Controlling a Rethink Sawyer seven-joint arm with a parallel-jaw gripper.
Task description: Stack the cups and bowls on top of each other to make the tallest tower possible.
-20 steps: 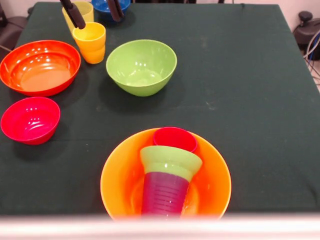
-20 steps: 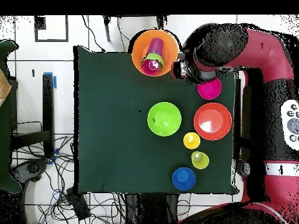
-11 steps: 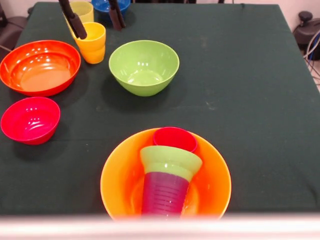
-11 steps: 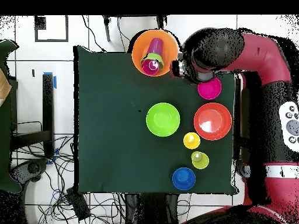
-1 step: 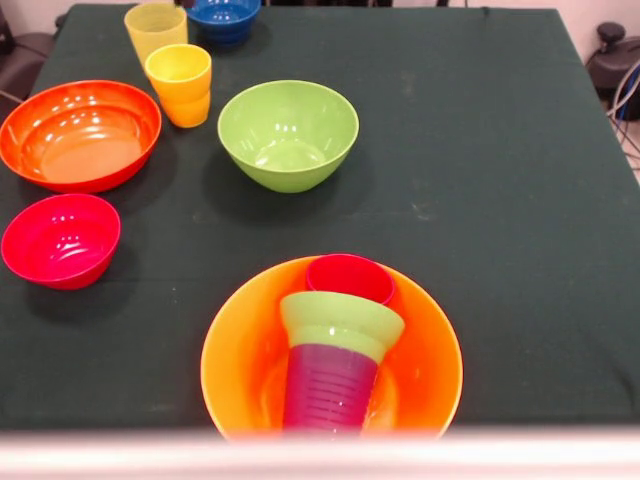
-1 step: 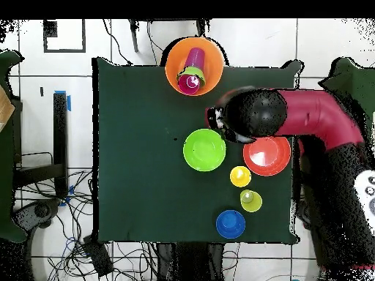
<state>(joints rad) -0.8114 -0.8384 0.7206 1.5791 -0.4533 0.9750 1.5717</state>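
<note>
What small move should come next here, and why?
Probably swing the arm over the yellow-orange cup and lower onto it. It stands loose and upright, and looks narrow enough to stack with the red-pink cup lying in the big orange bowl; the arm hangs beside the large green bowl, too wide for that cup.

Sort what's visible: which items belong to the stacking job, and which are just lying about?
Job: big orange bowl with cups lying in it; large green bowl; orange-red bowl; red-pink bowl; blue bowl; yellow-orange cup; pale yellow cup.
Lying about: floor cables; blue tape.
</note>
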